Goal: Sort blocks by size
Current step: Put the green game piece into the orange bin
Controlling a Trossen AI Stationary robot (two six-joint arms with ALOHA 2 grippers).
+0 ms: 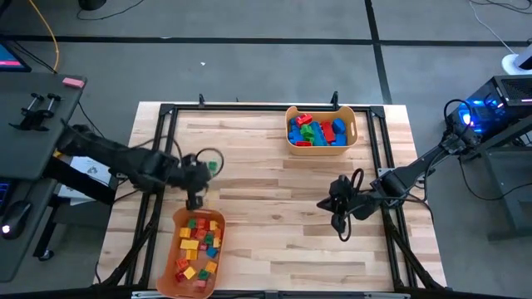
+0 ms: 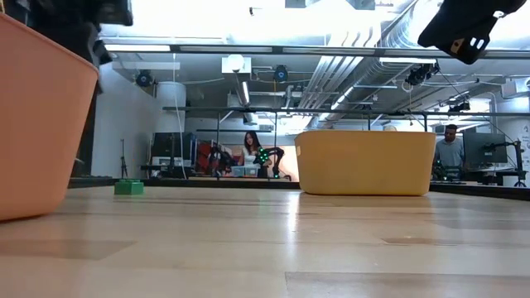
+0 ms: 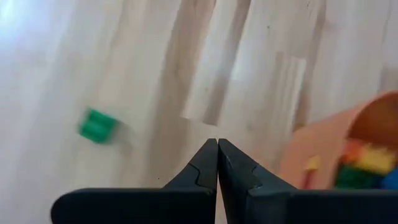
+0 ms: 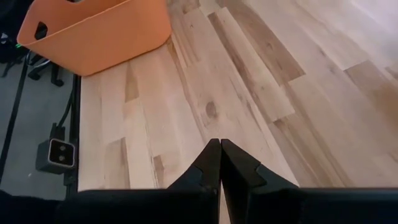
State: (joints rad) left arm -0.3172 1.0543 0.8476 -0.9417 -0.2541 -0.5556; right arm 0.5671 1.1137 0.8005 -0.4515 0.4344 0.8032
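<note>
Left hand (image 1: 194, 202) hangs over the desk (image 1: 274, 241) at the far rim of the near orange bin (image 1: 196, 242), arm reaching in low from the left side; in its wrist view the fingers (image 3: 205, 168) are pressed together, tips meeting, nothing between them. A single green block (image 3: 97, 125) lies on the bare wood just beyond this hand, apart from it and outside the bin. Beside the hand, the near bin holds a heap of tiny blocks (image 1: 198, 245) in yellow, orange, red and green. Right hand (image 1: 340, 223) hovers above open desk on the other side, arm bent in from the right edge; fingers (image 4: 211, 163) likewise closed on nothing. Ahead of it stands the far tan bin (image 1: 290, 126), well apart, holding the larger blocks (image 1: 316, 131), blue, red and green. Low view: people in the room behind the desk.
</note>
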